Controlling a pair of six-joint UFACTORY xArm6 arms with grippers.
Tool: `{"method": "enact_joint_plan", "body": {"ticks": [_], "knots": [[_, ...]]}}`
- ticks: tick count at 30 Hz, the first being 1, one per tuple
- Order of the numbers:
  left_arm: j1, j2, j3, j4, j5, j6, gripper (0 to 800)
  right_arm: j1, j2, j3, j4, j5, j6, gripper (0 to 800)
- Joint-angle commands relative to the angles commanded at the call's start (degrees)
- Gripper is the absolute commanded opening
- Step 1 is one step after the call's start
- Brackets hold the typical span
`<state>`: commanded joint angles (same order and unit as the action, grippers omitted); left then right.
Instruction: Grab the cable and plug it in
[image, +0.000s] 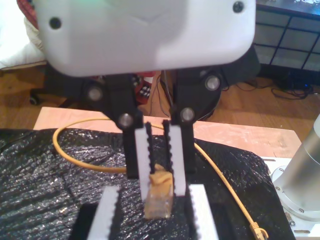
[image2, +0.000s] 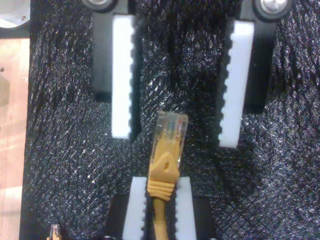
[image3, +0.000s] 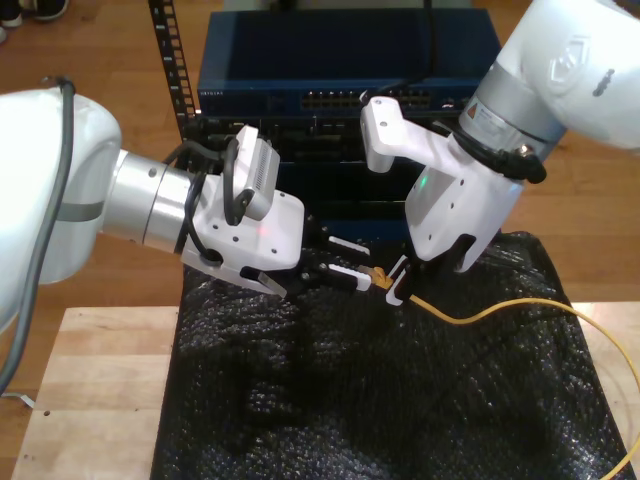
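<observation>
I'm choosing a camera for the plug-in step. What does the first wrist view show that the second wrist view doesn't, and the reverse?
First wrist view: the cable looping back over the black mat towards the wooden table. Second wrist view: the clear plug tip with its coloured wires, close up. Both: my second pincer shut on the cable just behind that plug, and my first pincer open at the plug tip.
</observation>
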<state>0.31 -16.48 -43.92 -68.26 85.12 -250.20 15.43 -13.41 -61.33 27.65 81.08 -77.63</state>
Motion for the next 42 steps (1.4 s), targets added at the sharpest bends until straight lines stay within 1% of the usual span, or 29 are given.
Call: {"method": "enact_joint_plan", "body": {"ticks": [6, 8, 11, 16, 28, 34, 37, 38, 40, 41, 42], "knots": [[0.0, 0.0, 0.0, 0.0, 0.26, -0.26, 277, 0.0, 0.0, 0.09, 0.0, -0.18, 0.0, 10], [0.09, 0.0, 0.0, 0.0, 1.32, -0.7, 241, 0.0, 0.0, 0.09, 0.0, -0.18, 0.0, 10], [0.09, 0.0, 0.0, 0.0, 2.37, -3.16, 241, 0.0, 0.0, 0.09, 0.0, -0.18, 0.0, 10], [0.09, 0.26, 0.0, 0.0, 2.64, -5.89, 241, 0.0, -0.09, 0.44, 0.0, -0.26, -0.09, 10], [0.09, 0.88, 0.44, 0.26, 2.2, -5.71, 239, 0.0, -0.26, 0.44, 0.0, -0.18, -0.09, 11], [0.09, 0.88, 0.44, 0.26, 2.11, -5.54, 207, 0.0, -0.18, 0.44, 0.0, -0.18, -0.09, 11], [0.09, 0.88, 0.53, 0.35, 2.02, -5.36, 182, 0.0, -0.18, 0.44, 0.09, -0.18, -0.09, 11], [0.09, 0.88, 0.62, 0.35, 1.93, -5.27, 156, 0.0, -0.18, 0.44, 0.09, -0.18, -0.09, 11], [0.09, 0.79, 0.7, 0.35, 1.41, -5.1, 55, 0.0, -0.18, 0.44, 0.09, -0.18, -0.09, 13], [0.09, 0.79, 0.88, 0.35, 1.05, -5.1, 32, 0.0, -0.18, 0.44, 0.09, -0.18, -0.18, 16], [0.09, 0.79, 1.05, 0.35, 0.7, -5.01, 29, 0.0, -0.18, 0.44, 0.09, -0.18, -0.18, 21]]}}
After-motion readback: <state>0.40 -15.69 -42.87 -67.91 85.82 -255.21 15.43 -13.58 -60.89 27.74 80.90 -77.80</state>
